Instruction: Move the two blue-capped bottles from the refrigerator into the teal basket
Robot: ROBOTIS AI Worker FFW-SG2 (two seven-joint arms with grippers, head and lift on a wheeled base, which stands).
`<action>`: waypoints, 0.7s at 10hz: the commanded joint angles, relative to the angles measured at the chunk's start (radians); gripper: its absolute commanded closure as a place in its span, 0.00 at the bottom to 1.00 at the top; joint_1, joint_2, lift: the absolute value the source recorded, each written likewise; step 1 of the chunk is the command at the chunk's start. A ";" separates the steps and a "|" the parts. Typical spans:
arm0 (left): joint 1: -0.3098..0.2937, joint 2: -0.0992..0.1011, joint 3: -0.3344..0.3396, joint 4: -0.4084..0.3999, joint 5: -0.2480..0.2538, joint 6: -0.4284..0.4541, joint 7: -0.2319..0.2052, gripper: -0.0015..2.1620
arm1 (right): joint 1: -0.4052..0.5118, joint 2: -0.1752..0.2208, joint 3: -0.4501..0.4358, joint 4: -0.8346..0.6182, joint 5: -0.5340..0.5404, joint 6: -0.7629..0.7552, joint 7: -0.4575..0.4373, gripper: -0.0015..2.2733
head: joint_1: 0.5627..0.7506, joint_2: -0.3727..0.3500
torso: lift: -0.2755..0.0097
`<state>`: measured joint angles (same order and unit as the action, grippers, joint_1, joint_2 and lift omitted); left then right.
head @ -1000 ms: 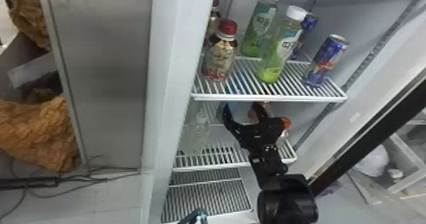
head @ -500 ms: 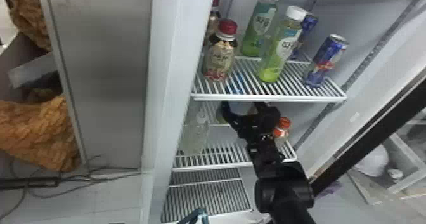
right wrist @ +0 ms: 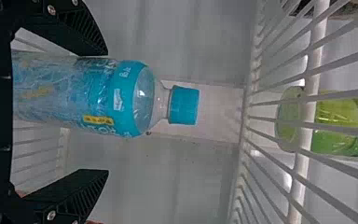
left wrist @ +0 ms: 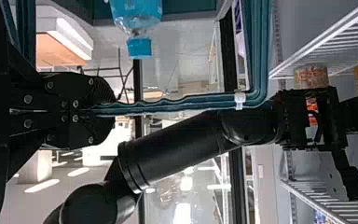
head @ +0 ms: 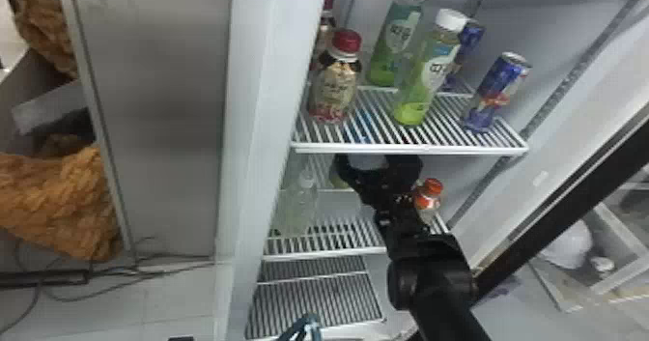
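Refrigerator stood open; upper shelf = landmark. Teal basket sat well below it. Right gripper was under the shelf, fingers spread either side of a blue-capped bottle, not clamped. Left gripper was well below the shelf, closed by the basket's edge. Other blue-capped bottle was also below, by the basket's teal walls. White-capped green bottles, then cans, stood on the shelf.
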<state>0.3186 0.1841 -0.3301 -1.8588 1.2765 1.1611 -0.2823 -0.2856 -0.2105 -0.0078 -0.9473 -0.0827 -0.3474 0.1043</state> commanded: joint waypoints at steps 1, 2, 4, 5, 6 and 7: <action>-0.005 0.000 -0.004 0.002 0.001 -0.003 0.000 0.53 | -0.016 -0.001 0.019 0.006 -0.011 0.001 0.000 0.06 | 0.70 0.03 | 0.47; -0.005 0.000 -0.004 0.002 0.003 -0.003 0.000 0.53 | -0.026 -0.003 0.037 0.009 -0.020 0.023 0.000 0.12 | 0.70 0.03 | 0.47; -0.007 0.002 -0.006 0.002 0.004 -0.003 0.000 0.53 | -0.024 -0.001 0.049 0.006 -0.032 0.028 -0.002 0.35 | 0.70 0.03 | 0.47; -0.005 0.002 -0.004 0.002 0.006 -0.003 0.000 0.53 | -0.016 -0.001 0.049 0.006 -0.043 0.026 -0.002 0.35 | 0.70 0.03 | 0.47; -0.005 0.002 -0.004 0.002 0.006 -0.003 -0.002 0.53 | -0.004 -0.001 0.046 0.006 -0.048 0.004 -0.002 0.35 | 0.70 0.03 | 0.47; -0.002 0.002 -0.004 0.002 0.007 -0.003 -0.002 0.53 | 0.008 -0.003 0.037 -0.001 -0.048 -0.011 -0.002 0.35 | 0.70 0.03 | 0.47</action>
<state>0.3159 0.1858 -0.3346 -1.8566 1.2834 1.1581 -0.2838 -0.2848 -0.2126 0.0338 -0.9453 -0.1297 -0.3497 0.1027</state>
